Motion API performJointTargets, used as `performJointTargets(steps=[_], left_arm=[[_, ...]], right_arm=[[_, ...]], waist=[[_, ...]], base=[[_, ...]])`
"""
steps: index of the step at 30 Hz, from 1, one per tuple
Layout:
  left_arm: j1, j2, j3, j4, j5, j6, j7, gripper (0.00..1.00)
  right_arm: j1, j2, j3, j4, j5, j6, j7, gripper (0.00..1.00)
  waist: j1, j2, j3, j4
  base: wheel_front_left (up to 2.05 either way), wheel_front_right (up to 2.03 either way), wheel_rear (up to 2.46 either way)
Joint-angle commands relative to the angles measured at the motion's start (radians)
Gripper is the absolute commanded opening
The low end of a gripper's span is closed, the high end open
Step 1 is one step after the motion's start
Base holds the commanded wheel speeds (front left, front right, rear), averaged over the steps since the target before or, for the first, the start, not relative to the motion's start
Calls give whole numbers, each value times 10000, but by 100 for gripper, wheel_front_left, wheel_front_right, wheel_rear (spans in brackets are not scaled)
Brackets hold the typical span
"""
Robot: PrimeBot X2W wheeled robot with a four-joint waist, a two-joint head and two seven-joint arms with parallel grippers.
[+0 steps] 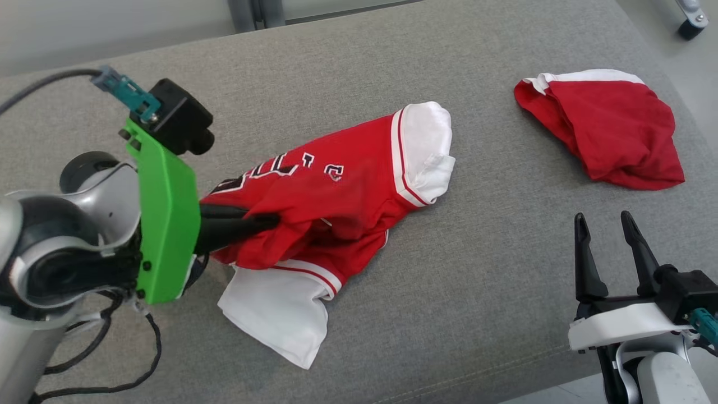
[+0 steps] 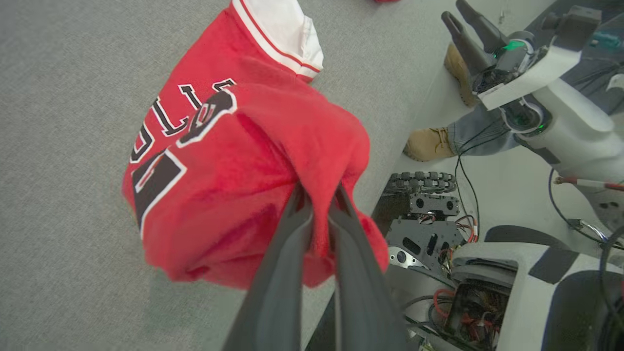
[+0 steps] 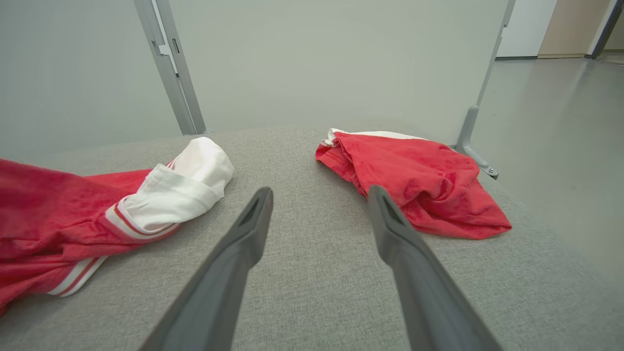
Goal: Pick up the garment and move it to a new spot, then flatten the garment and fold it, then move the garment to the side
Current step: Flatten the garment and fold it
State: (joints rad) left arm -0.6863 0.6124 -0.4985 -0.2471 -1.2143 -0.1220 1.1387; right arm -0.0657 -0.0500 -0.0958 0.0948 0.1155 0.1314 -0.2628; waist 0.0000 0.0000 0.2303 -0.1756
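We hold our left arm (image 1: 67,235) in from the side, and our left gripper (image 1: 266,221) pinches the red shirt (image 1: 336,191) on the grey cushion (image 1: 449,280). Our right gripper (image 1: 608,224) points forward, fingers wide.

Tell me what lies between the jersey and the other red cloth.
Nothing: a bare stretch of grey surface separates the jersey from the red cloth, as the head view shows plainly.
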Motion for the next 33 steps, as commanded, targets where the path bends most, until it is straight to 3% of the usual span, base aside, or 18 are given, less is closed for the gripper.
performJointTargets(steps=[1, 5, 9, 12, 16, 17, 18, 19, 27, 33], left_arm=[[-251, 201, 173, -214, -554, 233, 423, 0], [-455, 708, 429, -382, -1775, 1141, 1692, 0], [-401, 1034, 427, 425, -1741, 1759, 2045, 0], [-348, 1112, 344, 1347, -1141, 1929, 1729, 0], [-501, 1136, 300, 2487, -244, 1753, 905, 0], [-588, 1195, 288, 2743, 43, 1663, 650, 7], [-642, 1225, 273, 3006, 284, 1594, 431, 32], [-713, 1293, 238, 3207, 570, 1512, 222, 100], [-1383, 1825, -179, 4532, 2872, 666, -1523, 100], [-1550, 1524, 8, 4972, 3420, 490, -3181, 100]], right_arm=[[35, -9, 26, 42, 74, -16, -30, 100], [10, -16, 83, 90, 175, -16, -30, 100], [-213, -14, 247, 138, 227, -16, -30, 100], [-339, -9, 437, 141, 245, -16, -30, 100], [-554, -12, 668, 127, 255, -16, -30, 100], [-575, -12, 692, 132, 244, -16, -30, 100], [-583, -12, 711, 139, 225, -16, -30, 100], [-581, -12, 717, 152, 192, -16, -30, 100], [-443, -12, 513, 166, 100, -16, -30, 100], [-486, -12, 461, 89, -74, -16, -30, 100]], waist=[[0, 0, -48, -188], [0, 0, 30, -409], [0, 0, 214, -651], [0, 0, 430, -836], [0, 0, 806, -1113], [0, 0, 882, -1161], [0, 0, 948, -1196], [0, 0, 1009, -1222], [0, 0, 1078, -1132], [0, 0, 908, -912]], base=[[0, 0, 0], [0, 0, 0], [0, 0, 0], [0, 0, 0], [0, 0, 0], [0, 0, 0], [0, 0, 0], [0, 0, 0], [0, 0, 0], [0, 0, 0]])
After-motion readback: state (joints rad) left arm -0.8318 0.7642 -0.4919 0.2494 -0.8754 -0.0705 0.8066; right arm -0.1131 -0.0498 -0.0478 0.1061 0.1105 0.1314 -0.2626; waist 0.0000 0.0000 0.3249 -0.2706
